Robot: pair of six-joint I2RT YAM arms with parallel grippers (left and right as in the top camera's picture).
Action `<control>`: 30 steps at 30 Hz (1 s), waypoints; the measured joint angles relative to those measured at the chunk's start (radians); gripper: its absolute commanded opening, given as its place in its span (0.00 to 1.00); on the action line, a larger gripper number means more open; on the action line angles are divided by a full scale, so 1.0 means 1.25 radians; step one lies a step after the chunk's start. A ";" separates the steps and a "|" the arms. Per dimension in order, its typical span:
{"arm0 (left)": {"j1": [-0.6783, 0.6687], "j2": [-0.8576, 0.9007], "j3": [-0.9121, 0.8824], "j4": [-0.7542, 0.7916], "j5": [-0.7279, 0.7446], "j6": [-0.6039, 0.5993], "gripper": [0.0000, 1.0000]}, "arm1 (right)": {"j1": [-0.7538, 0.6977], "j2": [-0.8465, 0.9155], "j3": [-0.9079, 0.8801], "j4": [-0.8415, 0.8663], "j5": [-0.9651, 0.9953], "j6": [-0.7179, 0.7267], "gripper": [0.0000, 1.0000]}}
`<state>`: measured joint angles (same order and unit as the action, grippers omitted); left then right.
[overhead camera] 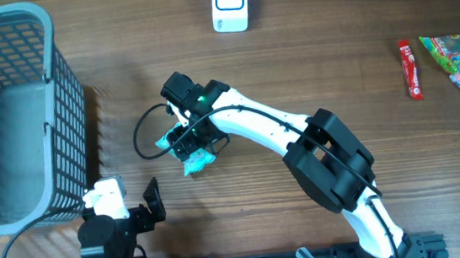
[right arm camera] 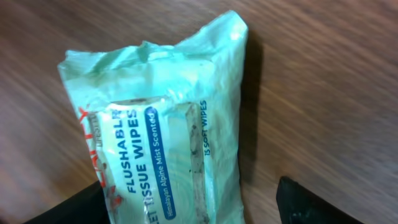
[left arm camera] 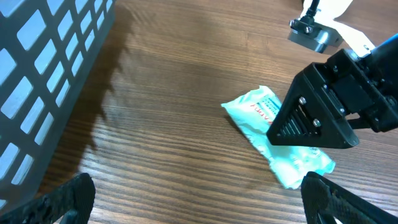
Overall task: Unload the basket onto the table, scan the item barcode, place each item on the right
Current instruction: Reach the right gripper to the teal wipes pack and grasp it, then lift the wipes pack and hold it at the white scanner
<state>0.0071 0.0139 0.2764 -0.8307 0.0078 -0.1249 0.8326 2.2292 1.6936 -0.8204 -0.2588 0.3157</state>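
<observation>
**Right arm sits over the wipes, ready to pinch**

The pack of wipes (overhead camera: 197, 160) lies flat on the tabletop (overhead camera: 333, 51), near the middle and a bit to the left. It is a soft, light green pack with blue words on top. No barcode shows on the side that faces up, so I think it is underneath.

The right end effector (overhead camera: 187, 141) hangs right over the pack. In the right wrist view the pack fills the picture, and a dark fingertip (right arm camera: 62, 208) shows low down on each side of it. The jaws stand apart with the pack between them. They are not pinching it, because a strip of bare wood shows between the pack and one finger. The long way of the pack runs straight out ahead of the fingers, so the jaws cross its narrow way. That looks like a good way to grab it.

The left end effector (overhead camera: 131, 198) waits by the robot's own edge, next to the basket (overhead camera: 2, 49). Its jaws are wide and hold nothing. The pack is near it, out in front, but the right arm is the closer one.

The white box (overhead camera: 230, 2) at the far edge is the scanner, I think. It is well apart from the pack, farther from the robot and a little to the right. So the next job is to squeeze, lift, and carry the pack that way. The pack is squishy, so it may bend or slip.
</observation>
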 measured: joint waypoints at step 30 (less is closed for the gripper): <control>0.000 0.000 0.000 0.000 0.000 0.000 1.00 | -0.329 -0.064 0.063 -0.226 -0.967 -0.759 0.04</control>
<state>0.0071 0.0139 0.2764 -0.8307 0.0078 -0.1249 0.4210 2.1494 1.7718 -1.1027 -1.4681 -0.6327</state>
